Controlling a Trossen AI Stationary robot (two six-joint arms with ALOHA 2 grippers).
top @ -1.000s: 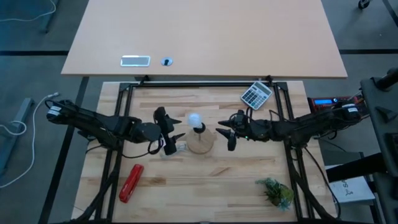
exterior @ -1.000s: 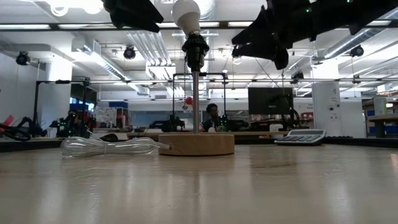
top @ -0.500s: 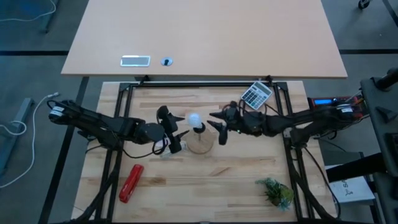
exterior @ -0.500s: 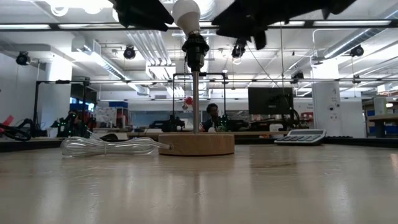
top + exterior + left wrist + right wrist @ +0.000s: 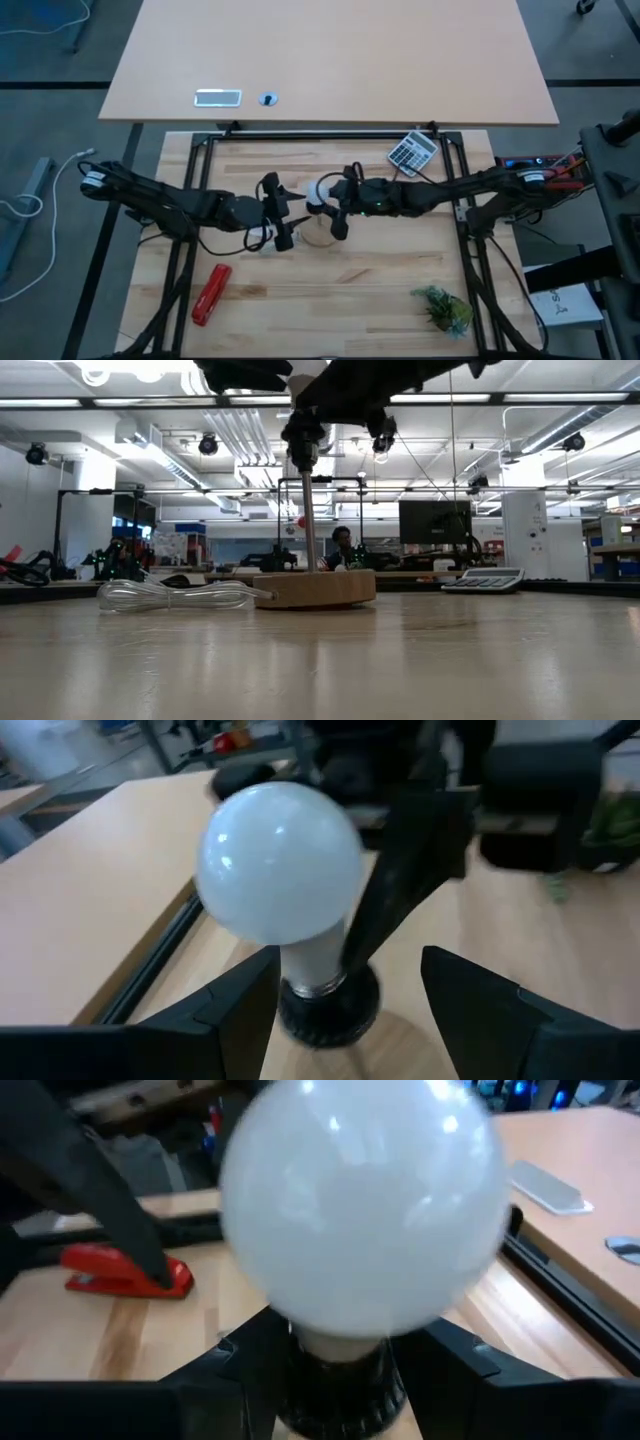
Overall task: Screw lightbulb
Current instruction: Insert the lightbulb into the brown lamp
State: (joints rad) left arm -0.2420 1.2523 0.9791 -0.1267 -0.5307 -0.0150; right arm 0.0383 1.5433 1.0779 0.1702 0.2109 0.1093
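Observation:
The white lightbulb (image 5: 280, 865) sits with its screw end in the black socket (image 5: 325, 1005) on top of a thin stem. The stem rises from the round wooden base (image 5: 315, 590). The lamp leans: its stem (image 5: 305, 510) tilts toward the table's left. My left gripper (image 5: 285, 212) is open at the lamp's left, with a finger on either side of the socket and nothing touched. My right gripper (image 5: 335, 200) is open and comes level from the right, one finger (image 5: 235, 1365) on each side of the bulb's neck. My right gripper comes at the lamp's top level from the table's right. One finger (image 5: 400, 890) lies against the bulb's neck (image 5: 315, 955) just above the socket. Whether the other finger touches cannot be told. The bulb stays in the socket, and the lamp leans toward the left.
A coil of clear cord (image 5: 175, 596) lies left of the base. A calculator (image 5: 412, 152) is at the far right, a red tool (image 5: 211, 293) at the near left and a green sprig (image 5: 444, 308) at the near right.
My right gripper has travelled toward the table's left and a little up, until its fingers flank the bulb's neck. The lamp stood upright then. Now its stem leans toward the left and the base sits slightly askew.

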